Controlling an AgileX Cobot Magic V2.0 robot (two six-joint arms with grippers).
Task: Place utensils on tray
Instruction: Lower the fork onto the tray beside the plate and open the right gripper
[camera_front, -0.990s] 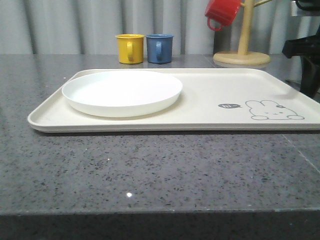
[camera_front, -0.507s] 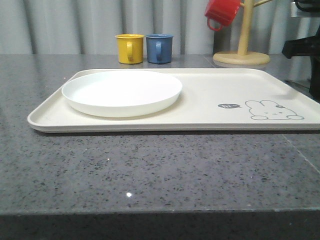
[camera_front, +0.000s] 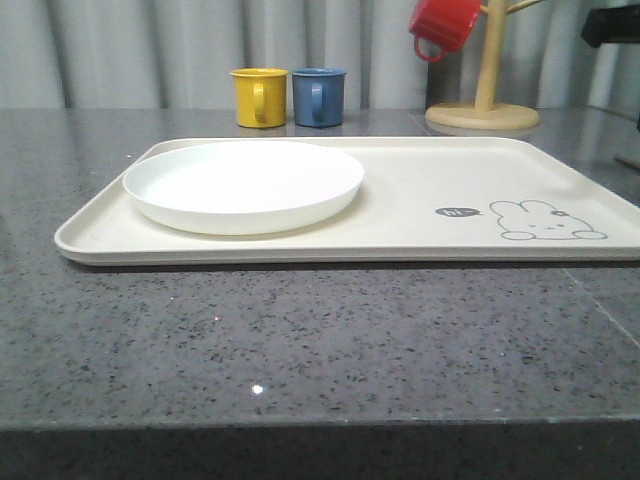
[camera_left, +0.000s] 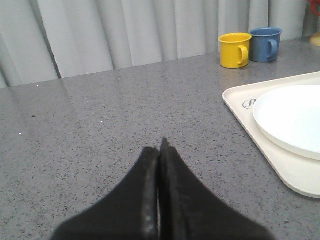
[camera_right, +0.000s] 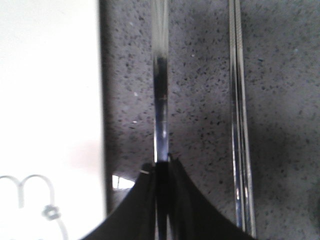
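1. The cream tray (camera_front: 400, 200) on the grey speckled table (camera_front: 300, 340) bears a printed rabbit drawing (camera_front: 545, 221) near its right end, and just left of the rabbit a small dark speech bubble (camera_front: 459, 211) whose writing is too small to read. In the left wrist view a round printed mark starting with what looks like a "B" or "R" peeks out from under the white plate (camera_left: 295, 120) at the tray's corner; the rest is hidden.
2. Against the earlier front pictures, the dark bulk of the right arm that stood beyond the tray's right end a second ago has gone from there; only a dark piece (camera_front: 610, 25) remains high above that end. Tray, plate and mugs lie as before.
3. The left claw (camera_left: 160, 150) hovers over bare table well away from the tray's plate end, its two black fingers pressed together with nothing between them.
4. The right claw (camera_right: 161, 167) is raised off the table just beside the tray's rim (camera_right: 97, 100), at the rabbit end. Its fingers are closed around a slim shiny utensil handle (camera_right: 160, 95), which runs alongside the rim; which utensil it is I cannot tell.
5. The pair of chopsticks (camera_right: 239, 125) lies on the table, parallel to that handle and farther from the tray.
6. Behind the tray stand a yellow mug (camera_front: 259, 97) and a blue mug (camera_front: 319, 96), side by side; a red mug (camera_front: 445, 25) hangs on a wooden mug tree (camera_front: 485, 100) behind the tray's rabbit end.
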